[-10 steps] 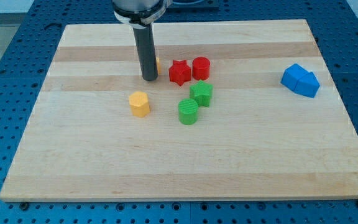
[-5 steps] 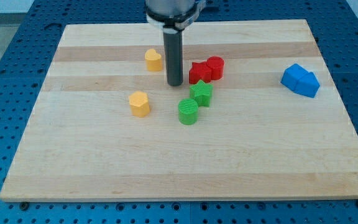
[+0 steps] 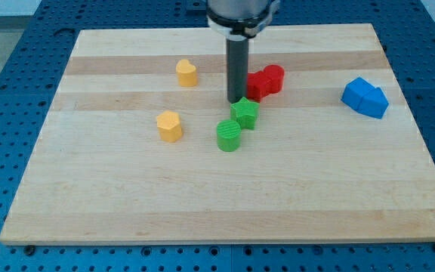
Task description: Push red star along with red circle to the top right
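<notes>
My tip (image 3: 237, 100) presses against the view's left side of the red star (image 3: 257, 85), which touches the red circle (image 3: 274, 78) on its right, both in the board's upper middle. The green star (image 3: 245, 113) sits just below my tip, the green cylinder (image 3: 229, 136) beside it. There are no fingers, only a rod.

Bare board lies open from my tip (image 3: 237, 100) toward the view's top right — green star (image 3: 245, 113) crowds just below.
</notes>
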Available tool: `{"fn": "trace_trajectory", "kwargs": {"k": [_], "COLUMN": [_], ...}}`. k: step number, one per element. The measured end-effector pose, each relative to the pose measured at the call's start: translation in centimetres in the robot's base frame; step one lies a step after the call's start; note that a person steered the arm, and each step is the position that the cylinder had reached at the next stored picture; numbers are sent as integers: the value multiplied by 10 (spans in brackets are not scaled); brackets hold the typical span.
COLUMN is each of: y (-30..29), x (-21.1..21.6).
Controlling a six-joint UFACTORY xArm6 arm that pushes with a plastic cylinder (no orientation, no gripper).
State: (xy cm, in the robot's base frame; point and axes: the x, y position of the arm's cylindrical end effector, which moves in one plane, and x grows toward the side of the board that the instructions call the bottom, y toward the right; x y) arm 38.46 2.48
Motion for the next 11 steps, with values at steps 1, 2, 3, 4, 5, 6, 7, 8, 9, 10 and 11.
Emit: {"fn": "trace_trajectory", "kwargs": {"k": [1, 2, 3, 4, 5, 6, 7, 8, 9, 10, 11], "y": [20, 35, 57, 82, 107, 125, 137, 146, 155, 163, 171], "x": [-12, -27, -36, -41, -41, -42, -50, -64, -81, -88, -92]}}
